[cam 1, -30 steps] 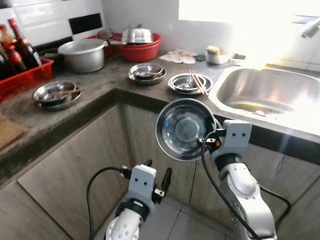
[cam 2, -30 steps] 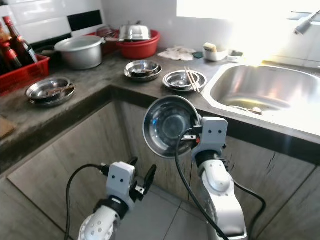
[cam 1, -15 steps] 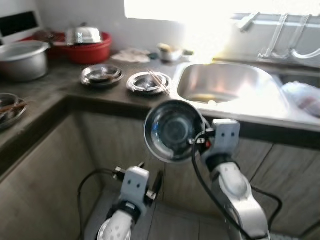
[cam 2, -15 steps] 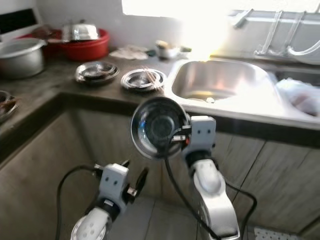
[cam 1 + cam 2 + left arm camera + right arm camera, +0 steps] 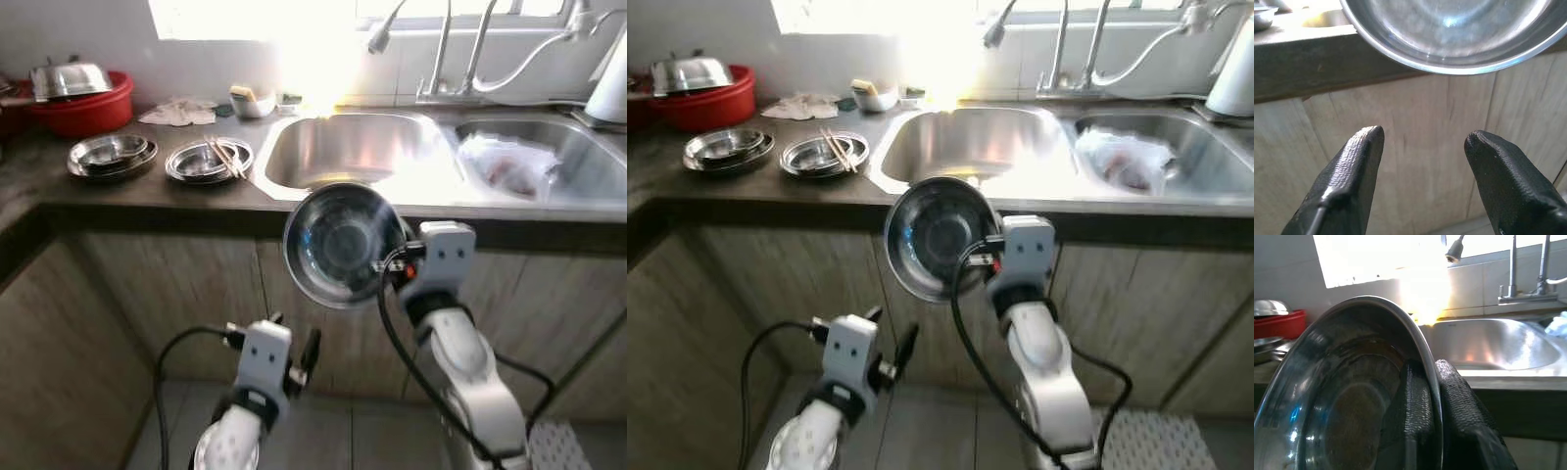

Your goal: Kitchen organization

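My right gripper (image 5: 1424, 396) is shut on the rim of a steel bowl (image 5: 338, 245), held on edge in front of the counter, below the left sink basin (image 5: 358, 149); its hollow side faces the camera. The bowl (image 5: 1352, 396) looks greasy inside. My left gripper (image 5: 1422, 147) hangs low by the cabinet doors, open, with nothing between its fingers; the bowl's hollow side is above it. On the counter to the left lie a steel plate with chopsticks (image 5: 209, 159) and a stack of steel plates (image 5: 110, 155).
A red basin with a steel lid (image 5: 78, 93) stands at the far left. A small dish with a sponge (image 5: 252, 100) and a rag (image 5: 181, 111) lie behind the plates. The right basin holds a plastic bag (image 5: 505, 164). Taps (image 5: 446, 49) rise behind the sinks.
The camera has turned right: the pot and bottle crate have slid out of view, and the double sink has come in. The right gripper keeps the bowl in the same pose.
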Controlling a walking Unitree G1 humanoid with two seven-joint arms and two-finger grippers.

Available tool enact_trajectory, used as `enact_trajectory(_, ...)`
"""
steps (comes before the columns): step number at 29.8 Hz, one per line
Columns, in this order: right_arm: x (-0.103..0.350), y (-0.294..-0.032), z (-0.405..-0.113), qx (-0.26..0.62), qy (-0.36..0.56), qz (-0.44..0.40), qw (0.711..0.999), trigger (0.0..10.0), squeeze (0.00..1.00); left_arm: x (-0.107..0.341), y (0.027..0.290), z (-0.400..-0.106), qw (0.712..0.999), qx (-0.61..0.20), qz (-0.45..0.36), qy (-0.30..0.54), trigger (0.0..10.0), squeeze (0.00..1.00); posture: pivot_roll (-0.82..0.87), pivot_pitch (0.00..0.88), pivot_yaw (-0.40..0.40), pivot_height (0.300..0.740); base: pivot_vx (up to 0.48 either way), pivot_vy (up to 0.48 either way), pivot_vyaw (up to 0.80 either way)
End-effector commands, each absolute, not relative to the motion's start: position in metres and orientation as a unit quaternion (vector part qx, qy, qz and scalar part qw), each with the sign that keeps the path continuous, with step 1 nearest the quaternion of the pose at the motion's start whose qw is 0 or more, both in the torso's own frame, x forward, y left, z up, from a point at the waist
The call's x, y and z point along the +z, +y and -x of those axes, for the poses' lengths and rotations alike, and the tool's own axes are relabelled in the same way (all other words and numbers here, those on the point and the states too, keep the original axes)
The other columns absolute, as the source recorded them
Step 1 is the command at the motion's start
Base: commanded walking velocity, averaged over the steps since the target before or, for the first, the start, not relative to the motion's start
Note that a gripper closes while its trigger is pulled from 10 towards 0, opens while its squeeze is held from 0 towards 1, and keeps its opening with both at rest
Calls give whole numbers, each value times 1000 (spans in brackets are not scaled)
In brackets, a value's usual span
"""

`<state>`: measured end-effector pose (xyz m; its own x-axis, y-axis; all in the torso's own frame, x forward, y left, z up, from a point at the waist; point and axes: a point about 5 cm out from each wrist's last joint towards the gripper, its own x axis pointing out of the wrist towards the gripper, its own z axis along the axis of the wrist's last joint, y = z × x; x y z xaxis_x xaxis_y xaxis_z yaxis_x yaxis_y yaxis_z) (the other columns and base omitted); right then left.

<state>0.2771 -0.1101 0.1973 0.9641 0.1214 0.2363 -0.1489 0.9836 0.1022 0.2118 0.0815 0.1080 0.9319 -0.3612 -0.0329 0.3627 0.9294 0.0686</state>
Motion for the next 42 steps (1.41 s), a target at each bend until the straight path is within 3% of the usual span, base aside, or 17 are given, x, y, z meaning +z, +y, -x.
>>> enact_trajectory(1,213,-106,-278,81,-143,-68,984,10000,0,110,85,-213,983,-181,-38,7,10000,0,3,31,7,740,274,0,0)
enact_trajectory(12,236,-117,-290,72,-181,-61,979,10000,0,110,83,-212,982,-183,-36,4,10000,0,5,20,0,740,306,0,0)
enact_trajectory(33,236,-123,-294,66,-177,-60,980,10000,0,109,82,-211,980,-193,-43,5,10000,0,3,22,5,740,417,0,0)
enact_trajectory(42,235,-124,-295,64,-174,-61,981,10000,0,110,82,-212,980,-193,-46,4,10000,0,5,29,2,740,262,-378,0)
